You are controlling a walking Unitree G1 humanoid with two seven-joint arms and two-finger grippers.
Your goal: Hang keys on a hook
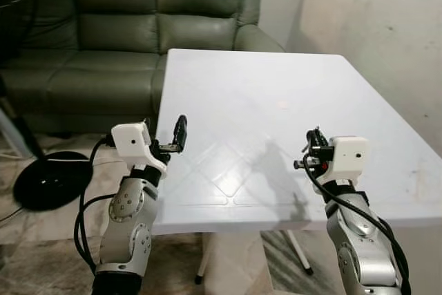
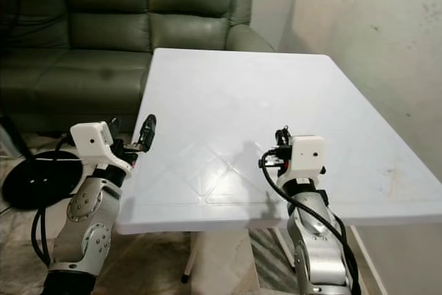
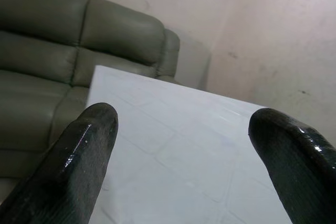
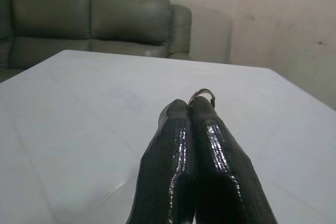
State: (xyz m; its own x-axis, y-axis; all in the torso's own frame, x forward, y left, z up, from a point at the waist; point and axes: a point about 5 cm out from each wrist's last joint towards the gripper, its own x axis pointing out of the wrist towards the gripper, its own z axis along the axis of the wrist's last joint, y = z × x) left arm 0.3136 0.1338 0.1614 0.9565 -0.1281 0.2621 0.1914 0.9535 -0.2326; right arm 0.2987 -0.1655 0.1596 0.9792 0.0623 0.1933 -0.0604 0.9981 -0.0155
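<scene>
Right gripper [image 4: 190, 109] clamping key ring [image 4: 202, 94], keys hidden, left gripper [image 3: 184, 135] parted.

At lower left of the head view, the left arm [image 1: 128, 229] is silver metal with round screw-studded joint plates, capped by a white boxy wrist housing [image 1: 131, 140]. Black cables [image 1: 84, 205] loop beside it. At lower right, the right arm [image 1: 359, 240] matches, with its own white housing [image 1: 351, 158] and black cable. The fingers [image 4: 181, 171] are glossy, textured black.

head views down, wrists along table [image 1: 276, 88]
</scene>
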